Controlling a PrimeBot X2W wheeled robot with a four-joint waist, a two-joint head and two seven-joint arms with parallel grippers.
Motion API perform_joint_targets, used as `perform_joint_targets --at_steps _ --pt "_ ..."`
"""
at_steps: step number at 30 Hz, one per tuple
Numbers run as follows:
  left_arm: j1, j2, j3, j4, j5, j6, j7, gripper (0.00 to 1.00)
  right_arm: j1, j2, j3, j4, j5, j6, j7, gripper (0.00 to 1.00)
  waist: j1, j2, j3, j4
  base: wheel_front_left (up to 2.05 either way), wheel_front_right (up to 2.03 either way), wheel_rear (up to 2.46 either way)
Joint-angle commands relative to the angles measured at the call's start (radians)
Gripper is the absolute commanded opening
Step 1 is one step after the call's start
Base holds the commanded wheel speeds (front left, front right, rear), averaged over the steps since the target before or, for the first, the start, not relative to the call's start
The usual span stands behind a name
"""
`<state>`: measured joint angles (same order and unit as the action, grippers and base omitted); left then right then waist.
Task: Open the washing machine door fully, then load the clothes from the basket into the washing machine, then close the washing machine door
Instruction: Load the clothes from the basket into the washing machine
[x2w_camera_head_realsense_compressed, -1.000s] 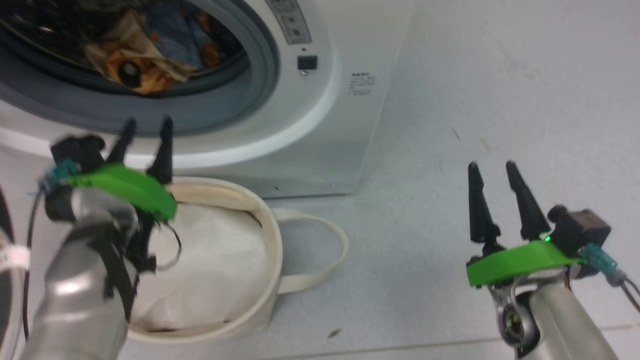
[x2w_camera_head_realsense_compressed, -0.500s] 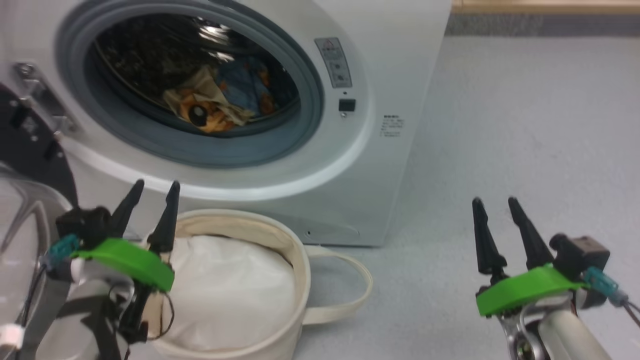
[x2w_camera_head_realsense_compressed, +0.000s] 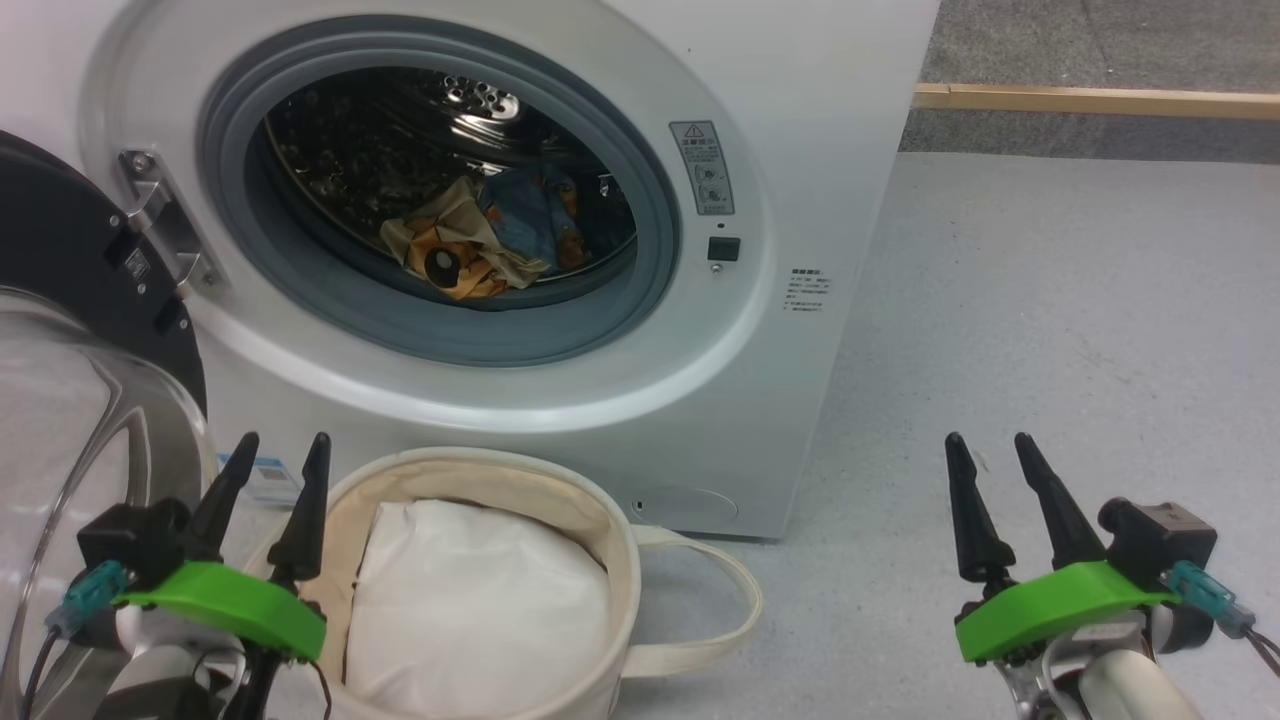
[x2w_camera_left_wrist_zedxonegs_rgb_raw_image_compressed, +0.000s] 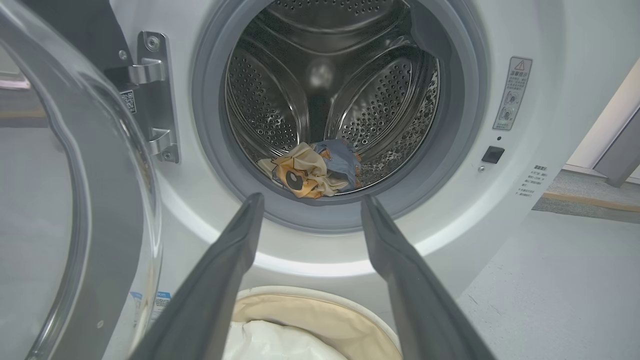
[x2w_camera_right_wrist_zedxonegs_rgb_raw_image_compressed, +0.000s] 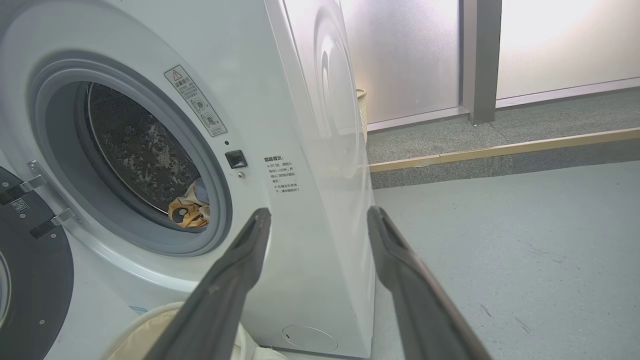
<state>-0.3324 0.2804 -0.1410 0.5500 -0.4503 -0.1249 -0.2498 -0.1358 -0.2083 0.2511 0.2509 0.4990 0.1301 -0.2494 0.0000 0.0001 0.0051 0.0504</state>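
Blue printed clothes (x2w_camera_head_realsense_compressed: 530, 215) lie low in the drum (x2w_camera_head_realsense_compressed: 400, 130), door (x2w_camera_head_realsense_compressed: 60, 250) swung wide, so we judge loading done; our left gripper (x2w_camera_head_realsense_compressed: 285, 440) and right gripper (x2w_camera_head_realsense_compressed: 987, 440) hang spread, empty, the left beside the door for closing.

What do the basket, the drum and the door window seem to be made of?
The basket: matte cream cloth, probably canvas; the strap loops limply. The drum: shiny perforated metal, likely steel. The door window: clear and glossy, glass or plastic; cannot tell which.
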Motion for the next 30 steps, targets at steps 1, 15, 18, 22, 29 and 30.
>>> perform_joint_targets --at_steps 1,15,18,22,29,30 --pt "-0.031 0.027 0.048 -0.040 0.011 -0.006 -0.012 1.00 -0.012 -0.021 0.018 -0.027 0.006 0.001 -0.012 1.00 0.0000 -0.0001 0.000 0.000 0.00 0.00 0.00" --pt "-0.028 0.022 0.051 -0.044 0.020 -0.006 -0.012 1.00 -0.020 -0.024 0.015 -0.025 0.005 0.001 -0.012 1.00 0.0000 -0.0001 0.001 0.002 0.00 0.00 0.00" --pt "-0.034 0.023 0.046 -0.031 0.013 -0.006 -0.012 1.00 -0.020 -0.023 0.015 -0.025 0.006 0.001 -0.012 1.00 0.0000 -0.0001 0.001 0.001 0.00 0.00 0.00" --pt "-0.043 0.025 0.041 -0.027 0.012 -0.006 -0.012 1.00 -0.023 -0.023 0.015 -0.025 0.006 0.001 -0.012 1.00 0.0000 -0.0001 0.004 0.001 0.00 0.00 0.00" --pt "-0.053 0.027 0.037 -0.024 0.006 -0.006 -0.012 1.00 -0.027 -0.025 0.013 -0.026 0.002 0.001 -0.012 1.00 0.0000 -0.0001 0.009 -0.002 0.00 0.00 0.00" --pt "-0.054 0.027 0.038 -0.023 0.006 -0.006 -0.012 1.00 -0.027 -0.025 0.013 -0.026 0.002 0.001 -0.012 1.00 0.0000 -0.0001 0.010 -0.003 0.00 0.00 0.00"
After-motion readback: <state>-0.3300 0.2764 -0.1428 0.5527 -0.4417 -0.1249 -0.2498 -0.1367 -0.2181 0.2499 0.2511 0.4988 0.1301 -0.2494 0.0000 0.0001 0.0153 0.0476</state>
